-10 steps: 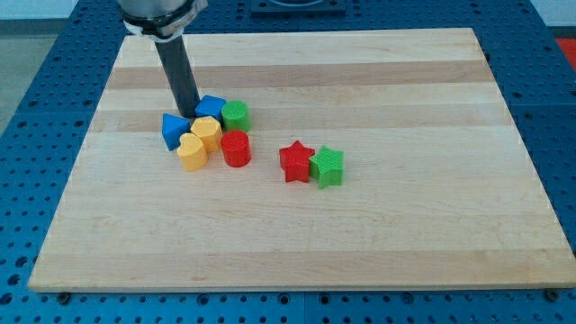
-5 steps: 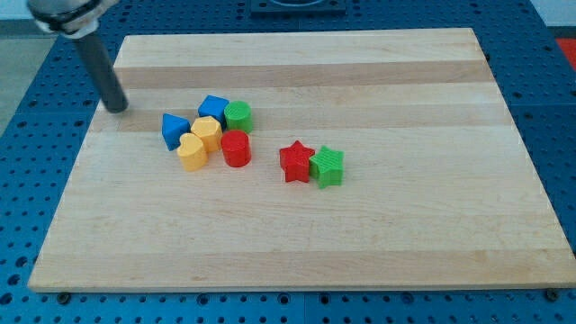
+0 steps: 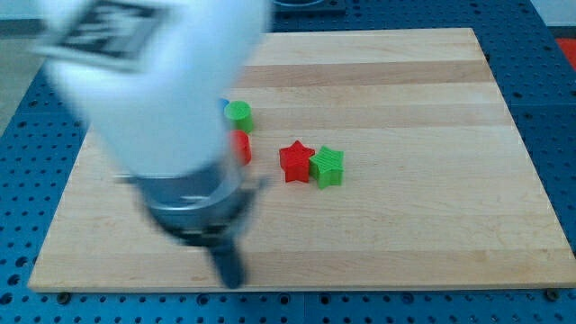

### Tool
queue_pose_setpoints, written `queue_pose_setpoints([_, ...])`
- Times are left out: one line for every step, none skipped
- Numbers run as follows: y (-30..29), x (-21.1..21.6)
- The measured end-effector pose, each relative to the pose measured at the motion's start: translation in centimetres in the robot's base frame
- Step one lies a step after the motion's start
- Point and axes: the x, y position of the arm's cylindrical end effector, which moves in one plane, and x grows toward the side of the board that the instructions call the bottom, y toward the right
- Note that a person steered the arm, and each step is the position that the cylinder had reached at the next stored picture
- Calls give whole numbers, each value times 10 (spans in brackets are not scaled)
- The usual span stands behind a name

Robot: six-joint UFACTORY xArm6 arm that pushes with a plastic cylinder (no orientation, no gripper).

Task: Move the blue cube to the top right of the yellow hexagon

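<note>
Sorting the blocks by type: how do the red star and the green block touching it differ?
The red star is red, the green star green. The red one sits toward the view's left, the green one toward the right and slightly lower. Both look star-shaped, similar in size, and touch on the wooden board.

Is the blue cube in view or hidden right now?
Almost fully hidden: my blurred arm covers it, with only a blue sliver showing left of the green cylinder.
</note>
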Motion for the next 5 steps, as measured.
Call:
queue_pose_setpoints([111, 0])
queue_pose_setpoints([169, 0])
queue_pose_setpoints([166, -16])
queue_pose_setpoints([131, -80])
queue_pose_setpoints([91, -158])
